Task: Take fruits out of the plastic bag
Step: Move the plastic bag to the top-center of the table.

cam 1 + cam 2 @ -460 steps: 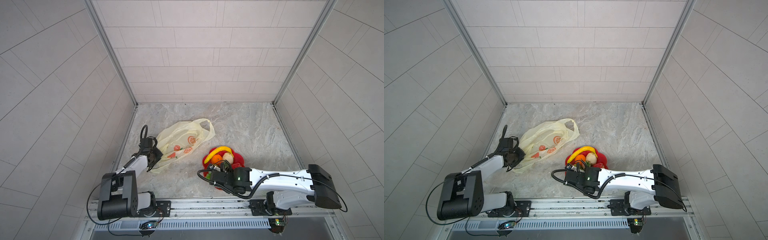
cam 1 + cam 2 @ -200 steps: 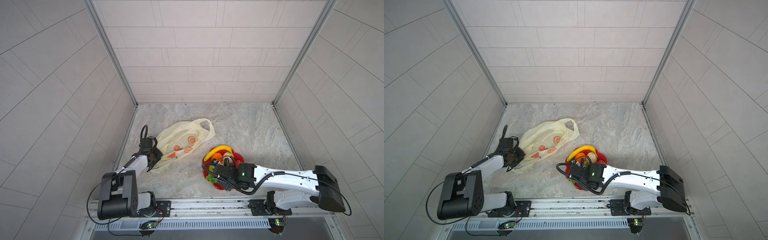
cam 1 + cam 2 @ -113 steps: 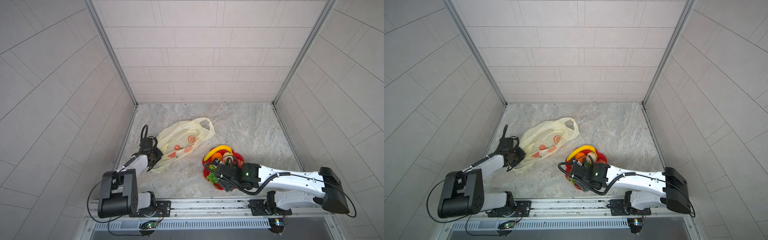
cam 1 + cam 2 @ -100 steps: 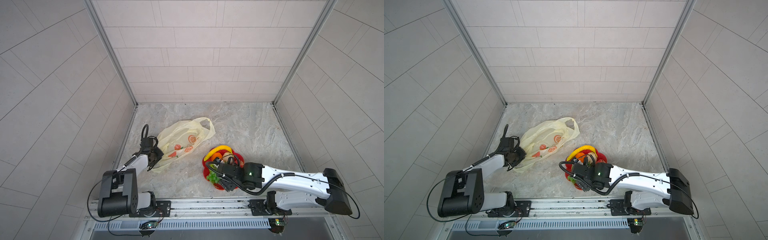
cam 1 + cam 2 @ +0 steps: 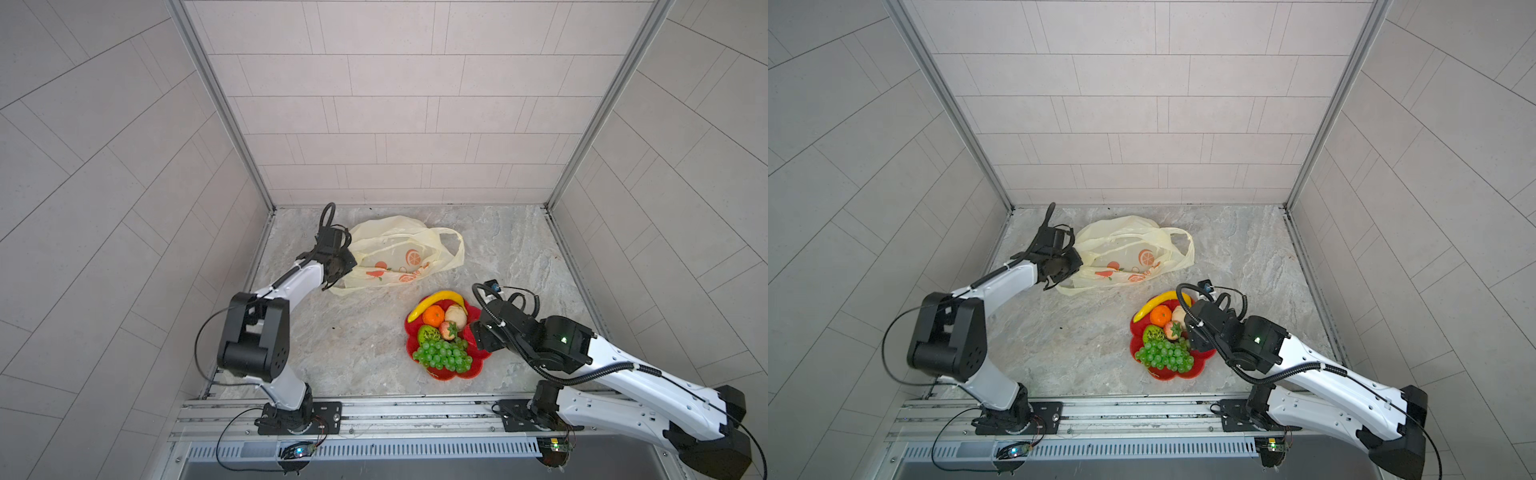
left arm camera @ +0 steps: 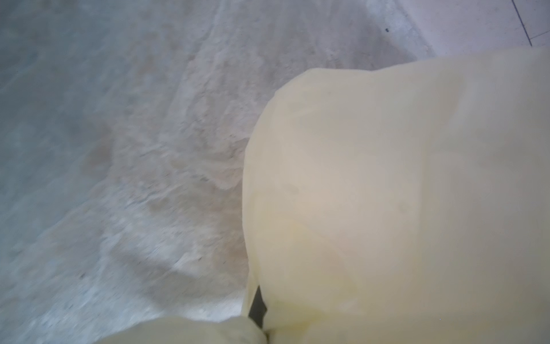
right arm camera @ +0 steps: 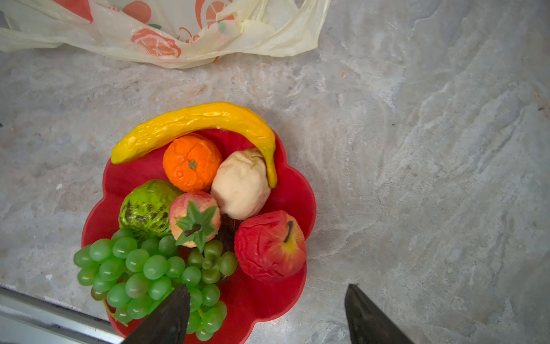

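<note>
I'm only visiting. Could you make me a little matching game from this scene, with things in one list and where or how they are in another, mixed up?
Things:
1. banana
2. grape bunch
3. plastic bag
4. right gripper

Places or states:
A. open, holding nothing
B. green, on the red plate's side nearest the robot's base
C. pinched by the left gripper
D. yellow, on the plate's side nearest the bag

Pairs: 1-D, 2-B, 3-C, 4-A
</note>
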You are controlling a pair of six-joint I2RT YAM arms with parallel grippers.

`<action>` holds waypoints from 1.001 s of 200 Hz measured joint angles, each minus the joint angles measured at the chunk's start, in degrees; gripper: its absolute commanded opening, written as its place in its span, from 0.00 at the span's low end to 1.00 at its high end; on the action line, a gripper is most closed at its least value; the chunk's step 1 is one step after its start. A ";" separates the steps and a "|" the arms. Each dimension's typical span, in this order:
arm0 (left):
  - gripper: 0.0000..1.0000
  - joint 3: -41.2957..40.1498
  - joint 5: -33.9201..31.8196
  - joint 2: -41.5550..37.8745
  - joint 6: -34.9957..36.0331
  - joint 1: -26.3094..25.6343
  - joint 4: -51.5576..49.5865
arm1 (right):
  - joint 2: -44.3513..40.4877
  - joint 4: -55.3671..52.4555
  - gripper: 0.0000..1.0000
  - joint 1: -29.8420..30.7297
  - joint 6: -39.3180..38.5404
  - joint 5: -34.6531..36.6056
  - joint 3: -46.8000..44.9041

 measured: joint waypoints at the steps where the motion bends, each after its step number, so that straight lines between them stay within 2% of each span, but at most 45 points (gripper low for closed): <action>1: 0.05 0.72 0.13 0.70 0.15 -0.15 -0.13 | -0.26 -0.04 0.80 -0.15 0.28 0.09 -0.17; 41: 0.06 18.97 1.99 15.61 4.59 -5.44 -6.95 | -5.25 -0.59 0.80 -2.84 7.87 1.33 -4.74; 74: 0.14 34.86 1.31 25.46 7.61 -8.66 -14.05 | -8.04 -0.87 0.79 -3.32 13.35 1.40 -7.61; 85: 0.22 40.33 0.81 28.44 8.22 -9.29 -16.41 | -9.20 -0.79 0.79 -3.32 15.04 1.36 -8.72; 102: 0.39 47.87 -0.13 32.33 9.70 -9.55 -19.87 | -10.95 -0.61 0.79 -3.41 17.35 1.09 -10.51; 122: 0.55 53.55 -1.46 34.58 10.69 -9.53 -23.67 | -13.00 -0.61 0.79 -3.41 19.85 0.61 -12.24; 144: 0.64 56.50 -2.21 34.64 11.34 -9.53 -27.17 | -14.86 -0.11 0.79 -3.43 22.58 -0.44 -14.10; 172: 0.68 56.06 -2.45 32.57 11.41 -9.42 -29.73 | -17.90 0.72 0.78 -3.43 26.71 -2.86 -18.23; 181: 0.69 52.68 -2.62 29.88 11.21 -9.42 -29.27 | -18.97 1.11 0.78 -3.43 28.44 -4.07 -19.74; 200: 0.71 39.17 -3.54 19.82 9.75 -9.42 -26.62 | -20.79 2.60 0.77 -3.41 31.56 -6.86 -23.17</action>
